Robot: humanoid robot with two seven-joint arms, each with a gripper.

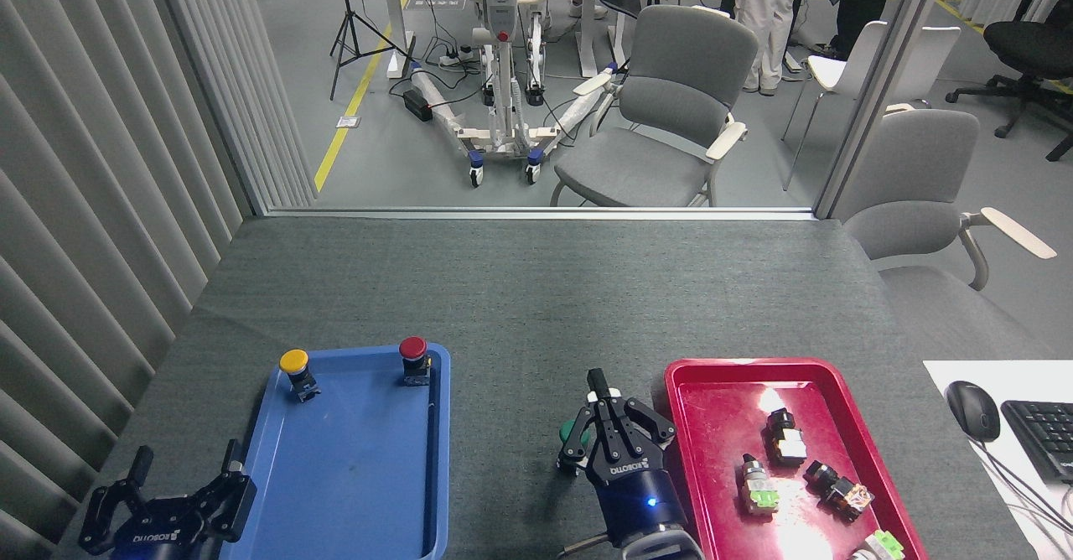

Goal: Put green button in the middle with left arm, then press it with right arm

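Note:
The green button (572,432) stands on the bare dark grey cloth of the middle (520,426), between the two trays. Only the left part of its cap shows. My right gripper (598,388) covers the rest, its fingers drawn together to a point that reaches just past the button. Nothing is held between them. Whether it touches the cap I cannot tell. My left gripper (184,469) is at the bottom left, by the near left corner of the blue tray (440,459). It is open and holds nothing.
A yellow button (294,365) and a red button (412,352) stand at the blue tray's far end. The red tray (683,375) to the right holds several switch parts. A mouse (972,409) and keyboard (1044,434) lie at the far right.

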